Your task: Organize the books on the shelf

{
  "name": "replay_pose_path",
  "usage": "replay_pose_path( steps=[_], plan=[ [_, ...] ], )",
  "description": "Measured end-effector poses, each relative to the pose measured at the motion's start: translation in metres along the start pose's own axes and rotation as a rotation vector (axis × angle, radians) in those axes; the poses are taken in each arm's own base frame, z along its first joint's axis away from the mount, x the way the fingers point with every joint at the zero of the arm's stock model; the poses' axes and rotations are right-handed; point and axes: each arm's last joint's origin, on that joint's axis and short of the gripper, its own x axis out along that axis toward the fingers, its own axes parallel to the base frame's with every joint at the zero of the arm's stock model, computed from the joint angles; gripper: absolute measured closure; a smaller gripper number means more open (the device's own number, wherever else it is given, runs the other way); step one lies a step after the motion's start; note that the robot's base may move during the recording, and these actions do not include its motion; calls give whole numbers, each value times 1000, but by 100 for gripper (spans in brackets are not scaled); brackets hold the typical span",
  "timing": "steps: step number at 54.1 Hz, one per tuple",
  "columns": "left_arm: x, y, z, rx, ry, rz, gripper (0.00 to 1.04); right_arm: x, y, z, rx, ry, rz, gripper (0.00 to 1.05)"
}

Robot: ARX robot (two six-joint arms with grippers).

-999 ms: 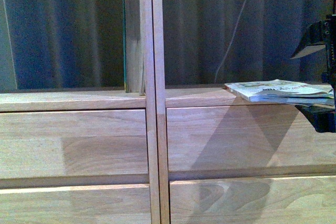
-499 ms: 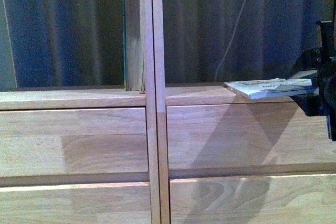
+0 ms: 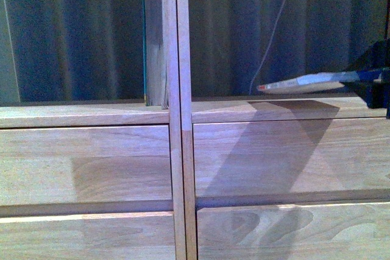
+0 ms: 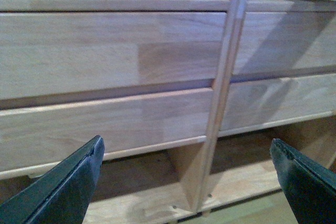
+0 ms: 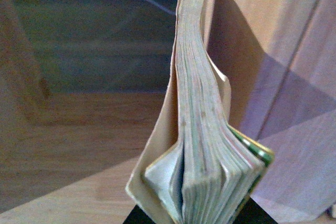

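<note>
**A:** Where the right bay of the shelf point(image 3: 91, 115) comes into the front view, how does the paperback point(image 3: 304, 81) sit?

**B:** Obs. 1: nearly flat, free end dipping slightly. It is above the bay's board and apart from it, with its shadow on the wood beneath. The right gripper point(image 3: 376, 79) grasps its other end at the frame's edge.

**A:** Does the wrist camera confirm that?

**B:** Obs. 2, right wrist view: paperback point(image 5: 202, 129) seen edge-on, page block a little fanned, one cover bowed away. Dark fingers point(image 5: 249, 217) clamp it from both sides at the near end.

**A:** Left arm?

**B:** Obs. 3: left gripper point(image 4: 186, 145) released, fingers point(image 4: 68, 182) spread wide with nothing between them. It faces the drawer fronts point(image 4: 105, 51) low on the unit, no contact.

**A:** And the second book?

**B:** Obs. 4: teal book point(image 3: 152, 47) upright in the left bay, against the central divider point(image 3: 175, 41), well apart from the paperback. A white cable point(image 3: 272, 35) hangs behind the right bay.
</note>
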Motion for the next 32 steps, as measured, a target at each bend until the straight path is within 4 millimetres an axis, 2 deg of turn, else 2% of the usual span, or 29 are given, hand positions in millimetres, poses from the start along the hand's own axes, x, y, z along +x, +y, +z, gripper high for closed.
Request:
replay_pose_path(
  steps=[7,15,24,32],
  plan=[
    [34,29,24,-17,9,0,7,-23,33,2,-14,41,144,97],
    [85,54,53,-177,67,-87,7,-42,56,-1,-43,106,287,97],
    [122,64,83,-348,97,-222,7,-51,64,-8,-85,173,396,97],
    [158,56,115,-569,132,-402,7,-57,70,-22,-153,253,496,97]
  ],
)
